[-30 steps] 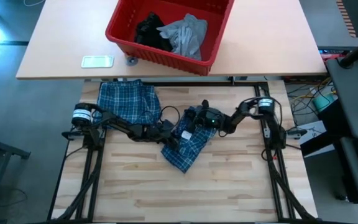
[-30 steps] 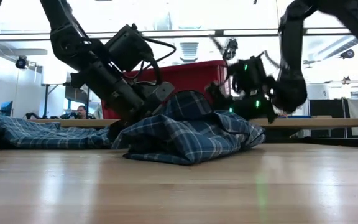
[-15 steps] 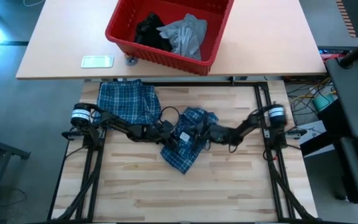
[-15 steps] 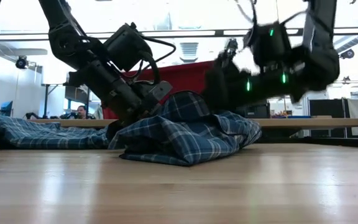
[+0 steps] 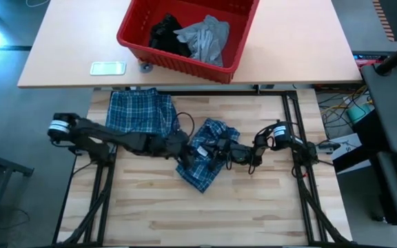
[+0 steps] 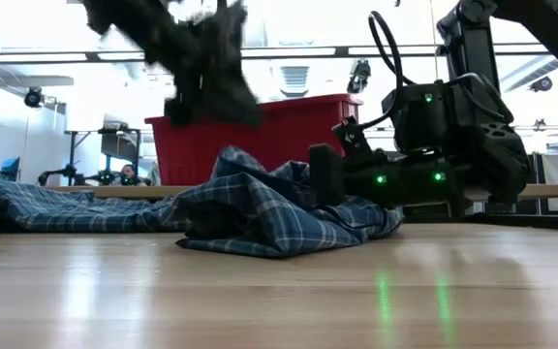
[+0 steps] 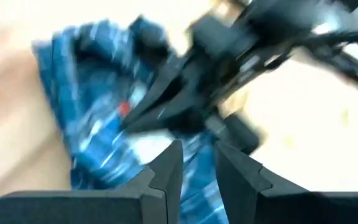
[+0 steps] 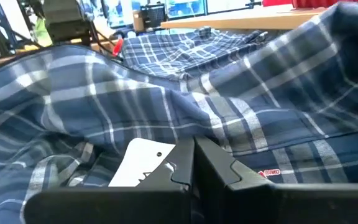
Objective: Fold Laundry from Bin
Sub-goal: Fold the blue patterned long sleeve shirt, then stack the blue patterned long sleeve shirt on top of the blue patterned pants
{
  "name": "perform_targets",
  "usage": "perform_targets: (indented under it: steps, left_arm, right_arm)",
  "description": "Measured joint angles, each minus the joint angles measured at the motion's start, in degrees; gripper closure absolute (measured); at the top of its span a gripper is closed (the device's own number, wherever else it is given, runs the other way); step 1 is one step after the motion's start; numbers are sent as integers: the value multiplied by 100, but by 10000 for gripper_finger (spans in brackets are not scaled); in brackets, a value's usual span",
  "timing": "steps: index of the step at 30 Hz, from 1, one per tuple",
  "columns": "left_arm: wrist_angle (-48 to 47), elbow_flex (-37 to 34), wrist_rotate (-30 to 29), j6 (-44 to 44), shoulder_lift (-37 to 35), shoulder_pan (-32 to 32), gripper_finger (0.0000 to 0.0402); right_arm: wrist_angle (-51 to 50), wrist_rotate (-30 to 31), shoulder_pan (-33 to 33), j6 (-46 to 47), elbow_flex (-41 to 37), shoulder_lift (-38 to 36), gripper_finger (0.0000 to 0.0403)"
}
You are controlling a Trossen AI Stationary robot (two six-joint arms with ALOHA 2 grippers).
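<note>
We see the plaid shirt bunched mid-table, another plaid cloth spread flat toward the far-left corner. Right gripper low against it, fingers together. Left gripper above the shirt, fingers slightly apart, nothing between. Red bin on far table holds grey T-shirt and black garment.

A: Any writing you can make out?

B: Nothing legible. The plaid shirt has a small red tag with white letters, too small to read, and a white label bearing only dark marks, no words you could make out.

A: The bin?

B: No lettering shows on it from above or from table height.
</note>
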Motion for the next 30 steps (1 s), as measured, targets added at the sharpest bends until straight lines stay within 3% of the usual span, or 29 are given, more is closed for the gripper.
perform_targets:
  steps: [3,6,14,20,24,27,30]
  left_arm:
    - [-277,419,-853,65,-14,-464,325]
    - [129,484,-1741,-81,336,-831,325]
    - [3353,184,-3856,-347,2530,-1348,325]
    - [4419,182,-4339,-1128,3949,-1518,325]
    - [5380,407,-4638,-506,4664,-1679,325]
    - [5277,599,-4854,-370,4870,-1773,325]
    - [5018,648,-4844,-378,4806,-1799,325]
  right_arm:
    - [-297,-22,-1,-96,-10,-274,394]
    - [-560,-26,-1,-241,-29,-568,394]
    - [-1277,-11,-4,-273,-100,-1487,394]
    - [-1538,291,-4,-326,-189,-1847,394]
    - [-1671,349,-1,-630,-194,-2635,394]
    - [-2765,424,10,-319,-185,-3659,394]
    - [-5380,375,-4,885,-78,-4964,393]
